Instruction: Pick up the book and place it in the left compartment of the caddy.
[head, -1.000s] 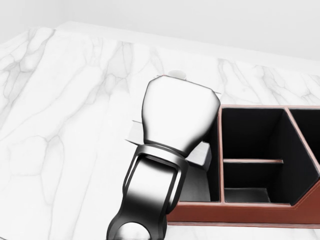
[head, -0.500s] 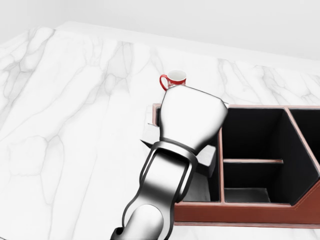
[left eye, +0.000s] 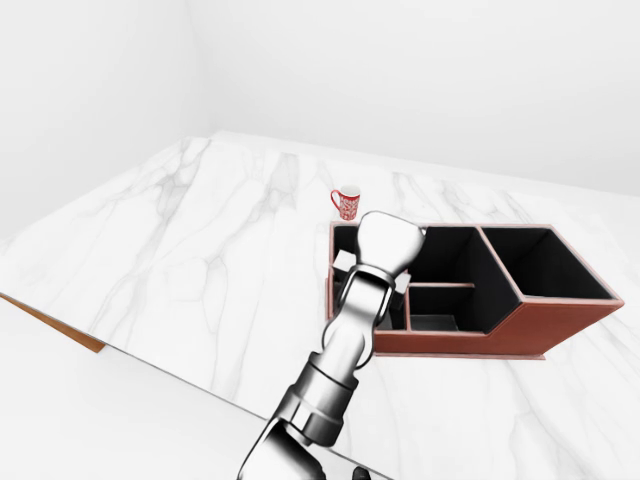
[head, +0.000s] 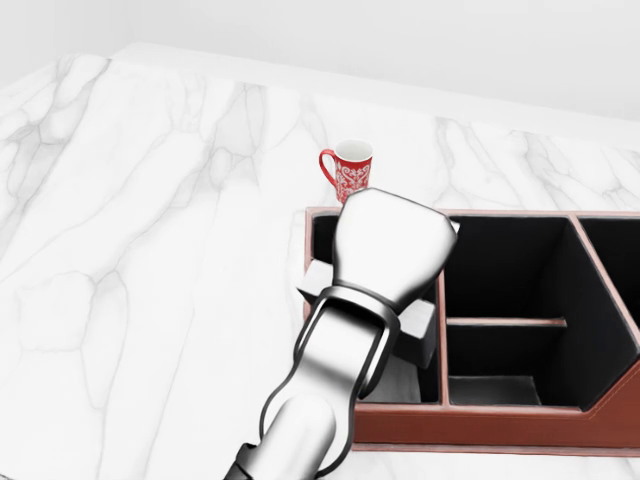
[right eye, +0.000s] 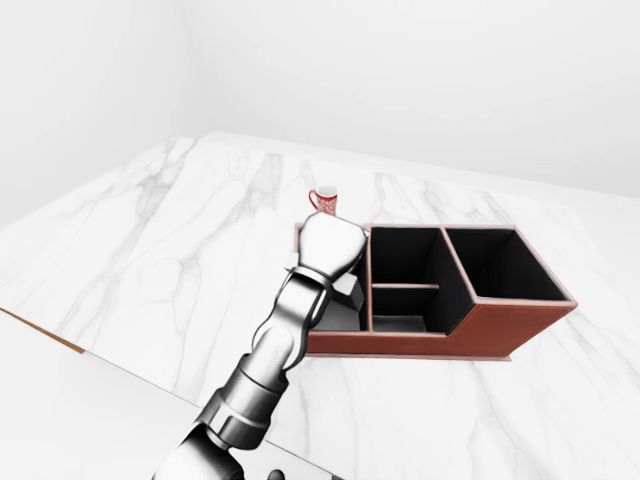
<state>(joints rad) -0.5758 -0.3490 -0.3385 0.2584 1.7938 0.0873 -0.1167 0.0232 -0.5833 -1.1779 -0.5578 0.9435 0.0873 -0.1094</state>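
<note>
Marble table (left eye: 180, 260) carries the brown caddy (left eye: 560, 320); red mug (head: 349, 168) sits just above its upper-left corner in the head view. Left arm reaches in over the caddy's left compartment (head: 322, 235). Left robot hand (head: 390, 245) seen from its back only, fingers hidden, so grip state: cannot tell. Book (head: 316, 277): only pale corners stick out either side beneath the hand, over the left compartment; long axis looks roughly left-right, partly occluded. Whether it touches the compartment floor isn't visible. Right robot hand not in view.
</note>
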